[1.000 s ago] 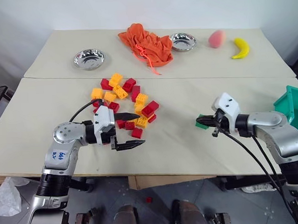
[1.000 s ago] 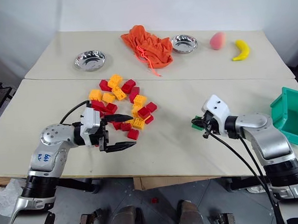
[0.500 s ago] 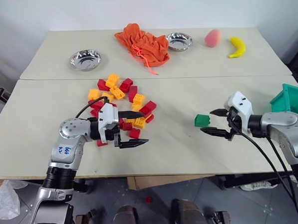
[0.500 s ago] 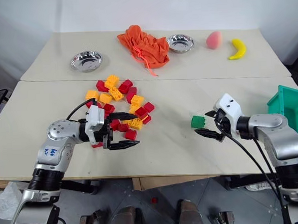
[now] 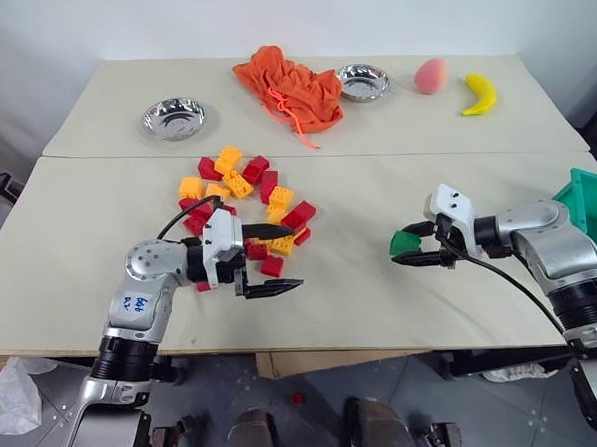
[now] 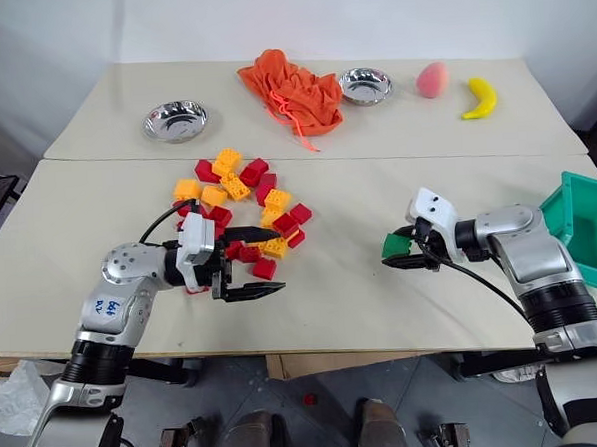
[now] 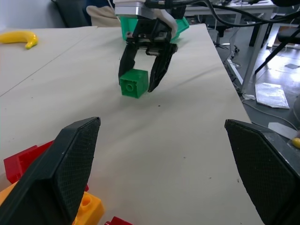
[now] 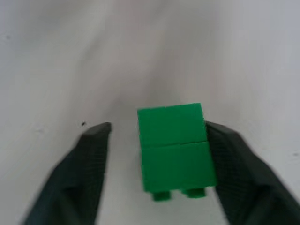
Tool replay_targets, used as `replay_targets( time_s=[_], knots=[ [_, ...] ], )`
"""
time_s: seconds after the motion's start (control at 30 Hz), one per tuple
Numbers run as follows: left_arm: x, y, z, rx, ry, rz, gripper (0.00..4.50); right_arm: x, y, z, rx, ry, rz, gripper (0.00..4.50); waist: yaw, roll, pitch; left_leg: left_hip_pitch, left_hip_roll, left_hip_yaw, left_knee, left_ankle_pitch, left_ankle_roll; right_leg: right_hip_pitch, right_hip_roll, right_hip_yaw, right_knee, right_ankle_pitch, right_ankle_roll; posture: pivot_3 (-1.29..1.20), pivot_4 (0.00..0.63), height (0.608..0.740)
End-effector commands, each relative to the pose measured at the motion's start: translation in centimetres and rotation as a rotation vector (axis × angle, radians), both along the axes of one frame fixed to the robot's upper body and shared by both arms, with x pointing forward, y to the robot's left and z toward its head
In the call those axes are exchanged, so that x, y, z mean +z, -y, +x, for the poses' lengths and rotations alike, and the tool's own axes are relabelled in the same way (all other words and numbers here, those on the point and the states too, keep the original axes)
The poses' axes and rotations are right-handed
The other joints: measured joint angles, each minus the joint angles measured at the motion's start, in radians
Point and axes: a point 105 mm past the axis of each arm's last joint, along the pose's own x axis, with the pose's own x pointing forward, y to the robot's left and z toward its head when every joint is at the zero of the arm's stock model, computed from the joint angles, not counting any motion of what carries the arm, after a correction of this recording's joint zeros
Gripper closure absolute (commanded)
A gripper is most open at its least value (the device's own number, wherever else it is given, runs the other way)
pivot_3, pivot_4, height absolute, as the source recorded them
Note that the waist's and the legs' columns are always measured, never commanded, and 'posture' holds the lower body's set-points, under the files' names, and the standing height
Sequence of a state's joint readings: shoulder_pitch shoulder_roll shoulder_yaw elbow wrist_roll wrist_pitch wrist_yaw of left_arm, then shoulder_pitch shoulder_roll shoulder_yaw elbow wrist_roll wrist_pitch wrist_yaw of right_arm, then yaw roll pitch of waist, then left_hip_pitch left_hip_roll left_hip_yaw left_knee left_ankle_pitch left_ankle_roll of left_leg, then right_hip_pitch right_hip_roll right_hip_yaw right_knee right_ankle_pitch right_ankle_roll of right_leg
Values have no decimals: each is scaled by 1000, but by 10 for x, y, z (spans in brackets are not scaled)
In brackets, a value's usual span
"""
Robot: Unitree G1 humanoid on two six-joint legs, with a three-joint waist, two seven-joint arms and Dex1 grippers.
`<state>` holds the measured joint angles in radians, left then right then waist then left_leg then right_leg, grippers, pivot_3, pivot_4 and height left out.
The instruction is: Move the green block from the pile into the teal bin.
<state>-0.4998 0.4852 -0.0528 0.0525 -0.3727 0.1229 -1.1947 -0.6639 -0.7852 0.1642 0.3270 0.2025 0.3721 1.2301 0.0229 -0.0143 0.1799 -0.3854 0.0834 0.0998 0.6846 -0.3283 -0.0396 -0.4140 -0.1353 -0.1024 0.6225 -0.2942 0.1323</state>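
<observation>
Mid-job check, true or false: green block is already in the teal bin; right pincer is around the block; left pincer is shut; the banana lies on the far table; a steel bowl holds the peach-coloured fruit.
1. The green block is in the teal bin. False: it is on the table.
2. The right pincer straddles the block. True.
3. The left pincer is shut. False: open.
4. The banana lies on the far table. True.
5. A steel bowl holds the peach-coloured fruit. False: the fruit lies beside it.
</observation>
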Motion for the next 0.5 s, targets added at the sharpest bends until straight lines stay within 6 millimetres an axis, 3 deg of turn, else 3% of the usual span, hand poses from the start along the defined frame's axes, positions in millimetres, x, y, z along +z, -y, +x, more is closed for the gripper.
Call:
replay_targets(
  time_s=[0.03,0.07,0.23,0.33,0.5],
  knots=[
    [15,5,-8,-45,54,-65,0,18,5,-1,-20,51,54,2655,0,0,0,0,0,0,0,0,0,0,0,0,0,0,0,0,150,740],
    [14,6,-9,-48,51,-66,0,17,8,-3,-28,54,50,2986,1,0,0,0,0,0,0,0,0,0,0,0,0,0,0,0,150,740],
    [12,13,-8,-57,29,-82,0,44,26,-19,-160,126,208,3001,5,0,0,-1,0,0,0,0,0,0,0,0,0,0,0,0,150,740],
    [15,21,-6,-64,-3,-139,0,80,71,-28,-418,342,314,3001,6,0,0,-1,0,0,0,0,0,0,0,0,0,0,0,0,150,740],
    [28,36,2,-59,-59,-266,0,108,145,-68,-790,558,355,3001,18,0,0,0,0,0,0,0,0,0,0,0,0,0,0,0,150,740]
  ],
)
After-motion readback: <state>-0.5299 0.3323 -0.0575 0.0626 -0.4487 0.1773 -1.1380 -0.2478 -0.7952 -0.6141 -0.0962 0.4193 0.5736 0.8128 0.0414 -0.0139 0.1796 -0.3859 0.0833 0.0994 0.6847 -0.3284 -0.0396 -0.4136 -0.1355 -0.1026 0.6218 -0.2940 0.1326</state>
